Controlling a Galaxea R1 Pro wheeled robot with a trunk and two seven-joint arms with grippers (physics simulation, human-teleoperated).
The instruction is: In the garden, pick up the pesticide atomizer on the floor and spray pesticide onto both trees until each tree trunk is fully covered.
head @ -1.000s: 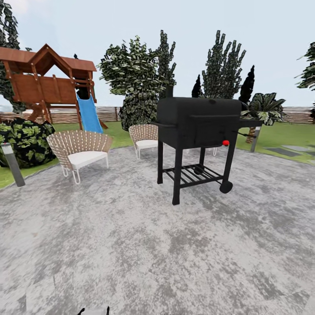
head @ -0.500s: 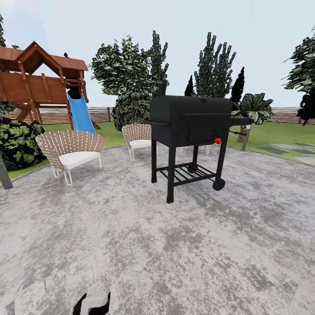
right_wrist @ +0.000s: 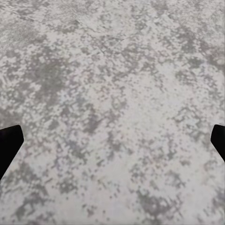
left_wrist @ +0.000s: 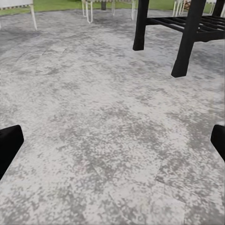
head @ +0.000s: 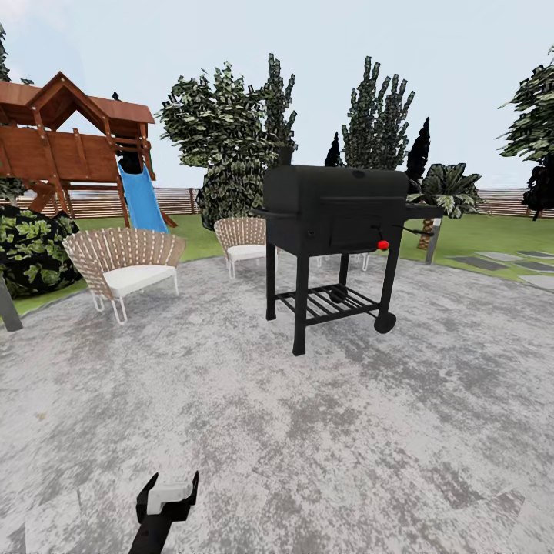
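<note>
You are standing on the grey speckled paved patio (head: 231,415) facing a black barrel grill (head: 338,231); the left claw (left_wrist: 112,140) and right claw (right_wrist: 112,140) are gaping wide, empty; no atomizer is showing, so steer toward the green lawn (head: 492,235) beyond, scanning low.

Left end effector (head: 168,492) has risen into view.
</note>
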